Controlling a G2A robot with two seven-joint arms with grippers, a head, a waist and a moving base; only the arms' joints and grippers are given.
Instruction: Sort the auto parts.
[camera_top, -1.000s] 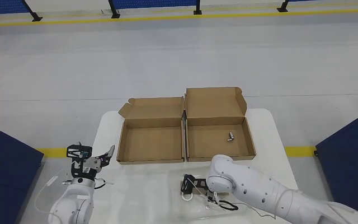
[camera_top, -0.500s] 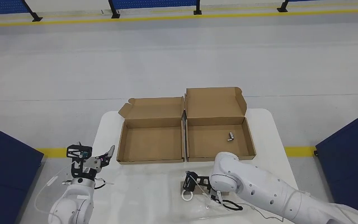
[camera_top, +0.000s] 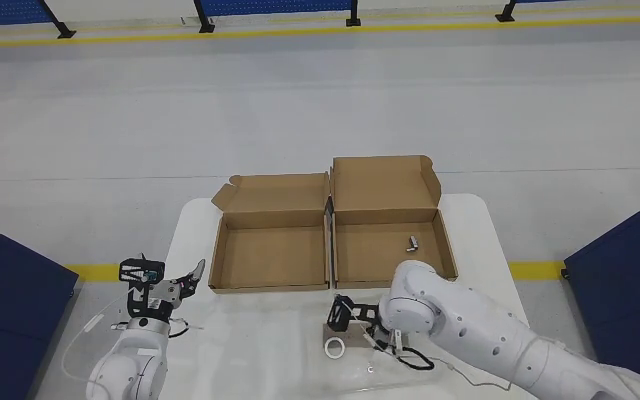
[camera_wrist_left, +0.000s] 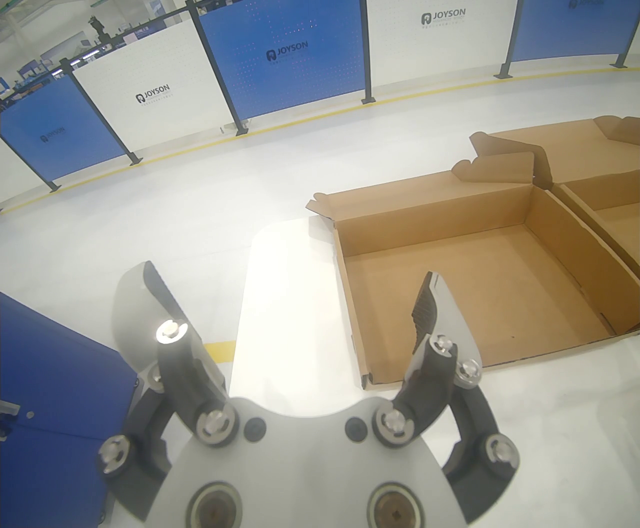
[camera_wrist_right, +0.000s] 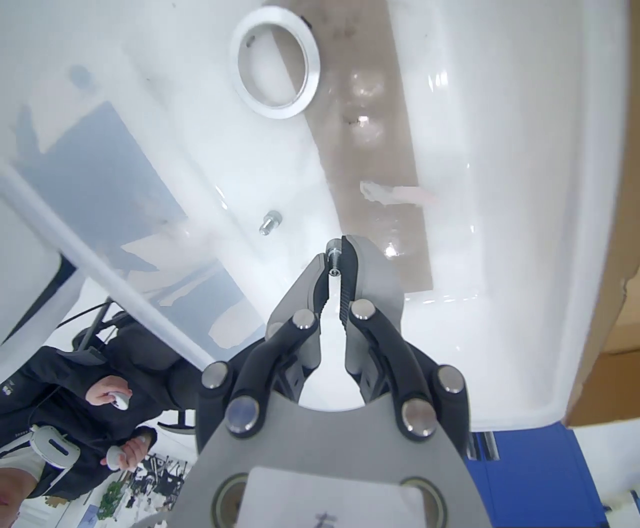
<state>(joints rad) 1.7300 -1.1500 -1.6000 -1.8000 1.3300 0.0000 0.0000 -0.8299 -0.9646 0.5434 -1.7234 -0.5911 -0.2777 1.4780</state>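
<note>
Right gripper (camera_top: 341, 312) (camera_wrist_right: 334, 248): fingers pressed together on a small bolt (camera_wrist_right: 333, 260), pinched at the very tips. It hangs over the table (camera_top: 250, 330), just short of the front wall of the right box (camera_top: 380, 262).
Change, right arm: over the last second the gripper has risen almost straight up from the table, and the forearm has come up with it. The bolt has left the surface with it.
Ring (camera_top: 334, 347) (camera_wrist_right: 275, 62): flat on the table, nearer the front edge than the gripper. A second ago it was close under the gripper; now it lies apart from it.
Loose bolt (camera_wrist_right: 270, 222): on the surface between the ring and the gripper tips, touching neither.
Left gripper (camera_top: 165, 276) (camera_wrist_left: 290, 280): fingers spread wide with nothing between them, at the table's left front, beside the left box (camera_top: 270, 258) (camera_wrist_left: 430, 220). It has not moved.
Boxes: side by side with walls touching and lids folded back; both are where they were.
Boxed bolt (camera_top: 412, 241): on the right box's floor toward its right wall, unmoved.
</note>
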